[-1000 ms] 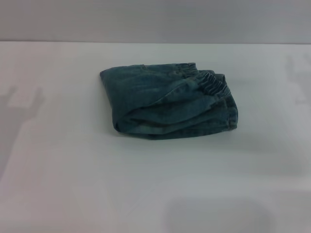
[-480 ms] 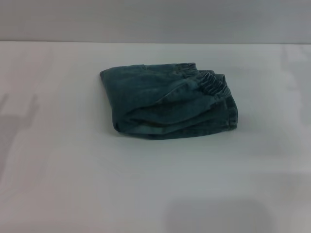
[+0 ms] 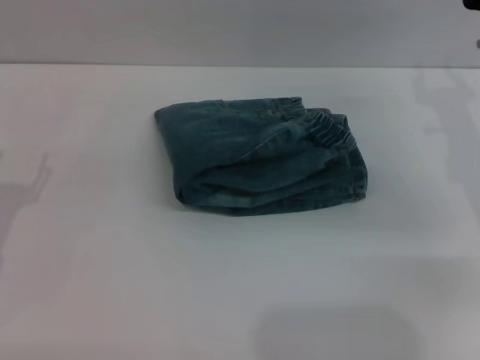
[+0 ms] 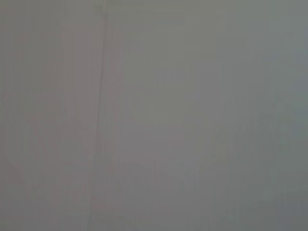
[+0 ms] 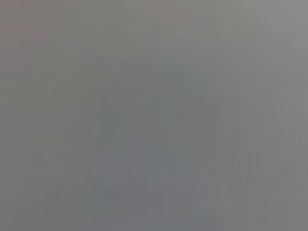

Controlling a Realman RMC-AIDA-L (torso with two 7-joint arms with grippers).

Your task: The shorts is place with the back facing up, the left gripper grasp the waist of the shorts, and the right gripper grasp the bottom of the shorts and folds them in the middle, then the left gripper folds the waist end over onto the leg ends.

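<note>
Already the shorts (image 3: pixel 259 161) lie as a compact folded bundle on the white table (image 3: pixel 97 285), set a little toward the far side and near the middle of the head view. The waist (image 3: pixel 324 129), with its gathered elastic ruffle, sits on top at the bundle's far right corner, which suggests the waist end has been brought over onto the leg ends, as the task's last fold asks; the layered edges stacked along the near side fit that reading. Judged from how the cloth lies, both folds look done and nothing seems left but to leave the garment where it rests. Little of the left gripper or the right gripper shows over the table: only their soft forked shadows at its left edge and upper right, and a small dark shape at the far upper right corner of the head view. Both wrist views show nothing but plain grey surface, but the left jaws are open and the right jaws are part open. The bundle's placement well clear of the table edges keeps it from slipping off.
</note>
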